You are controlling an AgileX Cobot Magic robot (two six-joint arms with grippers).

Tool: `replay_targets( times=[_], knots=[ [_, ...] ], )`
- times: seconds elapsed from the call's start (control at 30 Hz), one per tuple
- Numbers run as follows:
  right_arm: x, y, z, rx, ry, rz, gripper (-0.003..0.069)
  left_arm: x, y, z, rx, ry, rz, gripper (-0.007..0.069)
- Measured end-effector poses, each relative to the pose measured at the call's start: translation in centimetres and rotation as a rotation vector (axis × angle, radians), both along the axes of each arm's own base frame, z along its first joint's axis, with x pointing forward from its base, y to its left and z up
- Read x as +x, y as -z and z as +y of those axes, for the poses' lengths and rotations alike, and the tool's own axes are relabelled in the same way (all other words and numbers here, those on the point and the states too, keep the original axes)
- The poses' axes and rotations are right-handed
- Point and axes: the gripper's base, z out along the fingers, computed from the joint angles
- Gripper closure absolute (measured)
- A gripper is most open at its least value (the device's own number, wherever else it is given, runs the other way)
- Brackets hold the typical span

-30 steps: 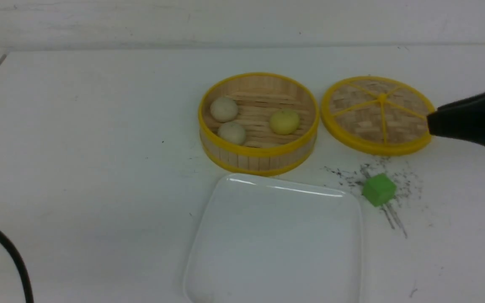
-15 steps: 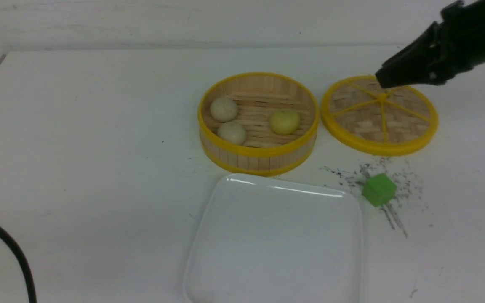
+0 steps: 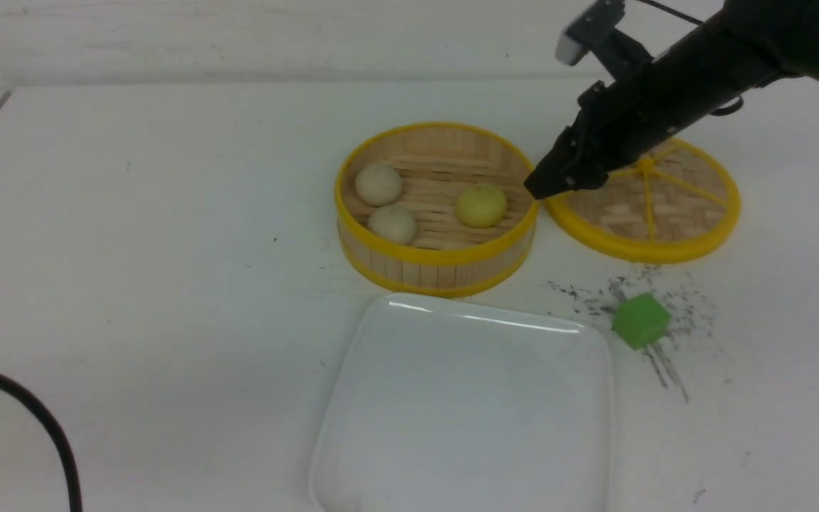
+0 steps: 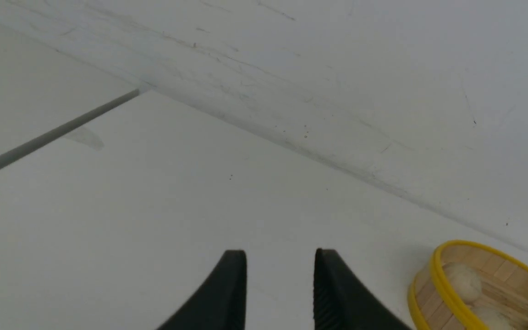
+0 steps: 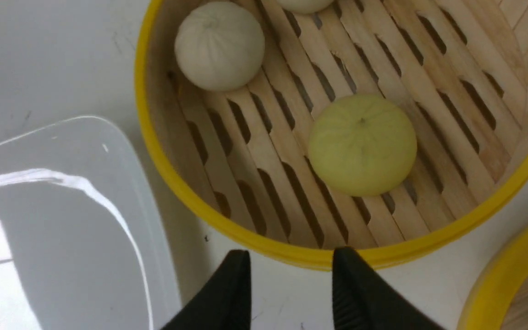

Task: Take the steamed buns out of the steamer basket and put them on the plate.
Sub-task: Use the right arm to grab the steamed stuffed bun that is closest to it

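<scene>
The steamer basket [image 3: 438, 274] stands mid-table holding three steamed buns: two off-white [image 3: 379, 183] [image 3: 392, 223] and one pale yellow [image 3: 480, 205]. Just in front of it lies the white plate [image 3: 381, 398], with nothing on it. My right gripper [image 3: 544, 186] hangs above the basket's right rim, a little to the right of the yellow bun [image 5: 362, 144], jaws open and holding nothing [image 5: 290, 256]. In the right wrist view the basket rim [image 5: 291, 254] lies just beyond the fingertips. My left gripper [image 4: 281, 254] is open over bare table, out of the front view; the basket [image 4: 438, 284] shows at that view's edge.
The flat woven lid [image 3: 665, 220] lies right of the basket, partly under my right arm. A green cube [image 3: 640, 321] sits on scuffed table right of the plate. A black cable [image 3: 33, 419] curves at the front left. The back wall runs behind the table.
My right arm has swung in from the right edge, risen over the lid and come down to the basket's right rim. Its jaws look a little wider. Buns, basket and plate stayed put.
</scene>
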Motion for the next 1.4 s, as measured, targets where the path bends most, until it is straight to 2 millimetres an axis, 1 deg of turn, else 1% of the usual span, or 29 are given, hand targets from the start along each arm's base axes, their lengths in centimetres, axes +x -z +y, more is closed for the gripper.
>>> replay_targets(
  times=[0.07,0.1,0.13,0.2,0.23,0.3,0.4,0.47,0.53,0.57,0.7,0.77,0.8,0.87,1.03,1.2,1.4],
  knots=[
    [1.0,0.3,0.2,0.006,0.012,-0.015,0.0316,0.0,0.0,0.0,0.003,0.000,0.000,0.0382],
    [1.0,0.3,0.2,0.007,0.013,-0.017,0.0313,0.0,0.0,0.0,0.003,0.000,0.000,0.0382],
    [1.4,0.0,0.4,0.013,0.014,-0.037,0.0290,0.0,0.0,0.0,0.004,0.000,0.000,0.0382],
    [1.7,-0.6,1.1,0.019,0.004,-0.064,0.0274,0.0,0.0,0.0,0.005,0.000,0.000,0.0382],
    [1.7,-0.7,1.1,0.019,0.002,-0.067,0.0274,0.0,0.0,0.0,0.005,0.000,0.000,0.0382],
    [1.8,-1.2,2.3,0.004,-0.026,-0.098,0.0268,0.0,0.0,0.0,0.005,0.000,0.000,0.0382],
    [1.9,-1.2,3.3,-0.037,-0.039,-0.109,0.0267,0.0,0.0,0.0,0.006,0.000,0.000,0.0382],
    [2.0,-1.1,3.5,-0.057,-0.038,-0.110,0.0266,0.0,0.0,0.0,0.006,0.000,0.000,0.0382],
    [2.2,-0.6,3.5,-0.116,-0.033,-0.109,0.0266,0.0,0.0,0.0,0.006,0.000,0.000,0.0382],
    [2.2,-0.6,3.5,-0.120,-0.032,-0.108,0.0266,0.0,0.0,0.0,0.006,0.000,0.000,0.0382],
    [2.9,0.8,3.4,-0.177,-0.018,-0.101,0.0266,0.0,0.0,0.0,0.006,0.000,0.000,0.0384],
    [3.3,1.8,3.4,-0.185,-0.014,-0.096,0.0266,0.0,0.0,0.0,0.006,0.000,0.000,0.0384],
    [3.4,1.8,3.4,-0.185,-0.013,-0.097,0.0266,0.0,0.0,0.0,0.006,0.000,0.000,0.0384],
    [3.8,2.8,3.6,-0.181,-0.009,-0.097,0.0266,0.0,0.0,0.0,0.008,0.000,0.000,0.0384],
    [4.5,4.4,3.9,-0.162,-0.018,-0.112,0.0266,0.0,0.0,0.0,0.010,0.000,0.000,0.0384],
    [4.7,5.2,4.2,-0.138,-0.031,-0.114,0.0269,0.0,0.0,0.0,0.010,0.000,0.000,0.0384],
    [4.9,5.4,4.5,-0.103,-0.031,-0.123,0.0293,0.0,0.0,0.0,0.013,0.000,0.001,0.0384]
  ],
)
